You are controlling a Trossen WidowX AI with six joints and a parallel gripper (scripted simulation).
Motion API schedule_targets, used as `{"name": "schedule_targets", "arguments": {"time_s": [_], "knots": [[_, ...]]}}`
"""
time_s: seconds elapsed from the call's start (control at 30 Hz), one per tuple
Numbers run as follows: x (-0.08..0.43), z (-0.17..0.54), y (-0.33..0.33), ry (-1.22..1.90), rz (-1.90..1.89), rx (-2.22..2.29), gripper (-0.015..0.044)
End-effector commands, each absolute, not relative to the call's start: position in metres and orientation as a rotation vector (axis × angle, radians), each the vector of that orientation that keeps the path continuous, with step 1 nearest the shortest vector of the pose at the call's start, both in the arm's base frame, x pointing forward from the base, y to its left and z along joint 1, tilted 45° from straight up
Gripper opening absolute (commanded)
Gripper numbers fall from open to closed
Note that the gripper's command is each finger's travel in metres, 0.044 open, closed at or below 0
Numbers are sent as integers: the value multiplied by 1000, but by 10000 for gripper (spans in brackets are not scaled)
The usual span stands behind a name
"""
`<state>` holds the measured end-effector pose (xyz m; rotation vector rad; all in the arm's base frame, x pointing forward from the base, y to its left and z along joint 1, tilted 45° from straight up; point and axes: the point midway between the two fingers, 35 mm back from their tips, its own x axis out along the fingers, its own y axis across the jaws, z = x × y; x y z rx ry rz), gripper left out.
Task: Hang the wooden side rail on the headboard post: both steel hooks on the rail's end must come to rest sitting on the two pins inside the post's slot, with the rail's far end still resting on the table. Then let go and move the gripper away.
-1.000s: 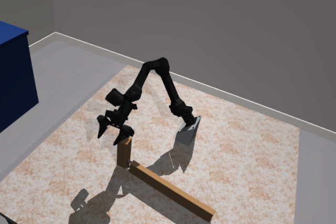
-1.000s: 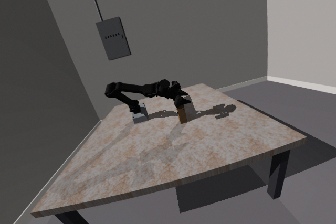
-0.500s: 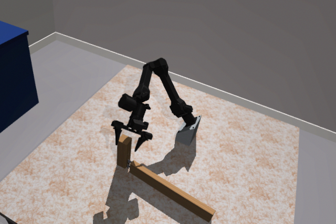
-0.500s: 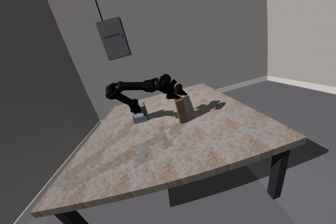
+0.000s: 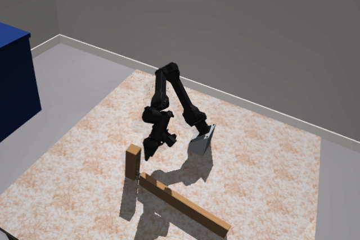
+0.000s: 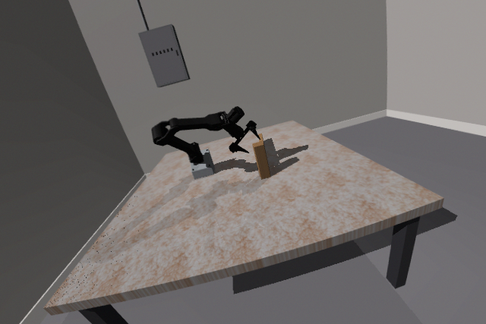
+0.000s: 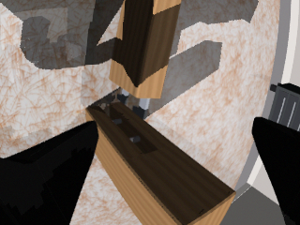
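Note:
The wooden rail (image 5: 185, 205) (image 7: 161, 47) lies on the table, its near end a little off the post's foot. The steel hooks (image 5: 138, 175) (image 7: 142, 111) stick out of that end toward the post. The upright post (image 5: 131, 164) (image 6: 262, 162) (image 7: 187, 175) has a slot (image 7: 147, 149), where two pins (image 7: 135, 139) show uncovered; the hooks look outside it, near its lower end. My gripper (image 5: 146, 159) (image 6: 254, 145) (image 7: 177, 127) is open and empty, above the table near the post's upper part. The rail is mostly hidden in the exterior view.
The arm's grey base (image 5: 199, 146) (image 6: 202, 172) stands on the table (image 5: 261, 179) (image 6: 314, 210), behind the post and rail. A dark blue cabinet (image 5: 17, 86) stands at the left off the table. A grey box (image 6: 166, 58) hangs on the wall.

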<state>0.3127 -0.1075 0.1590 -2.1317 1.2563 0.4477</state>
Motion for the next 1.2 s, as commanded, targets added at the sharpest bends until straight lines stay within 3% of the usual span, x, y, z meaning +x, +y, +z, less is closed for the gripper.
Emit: {"name": "schedule_targets", "arguments": {"time_s": [0.0,0.27,1.17], "knots": [[293,149,-106,1378,737,-2407,440],[265,141,-104,1513,1295,-2767,440],[264,140,-104,1516,1309,-2774,440]]}}
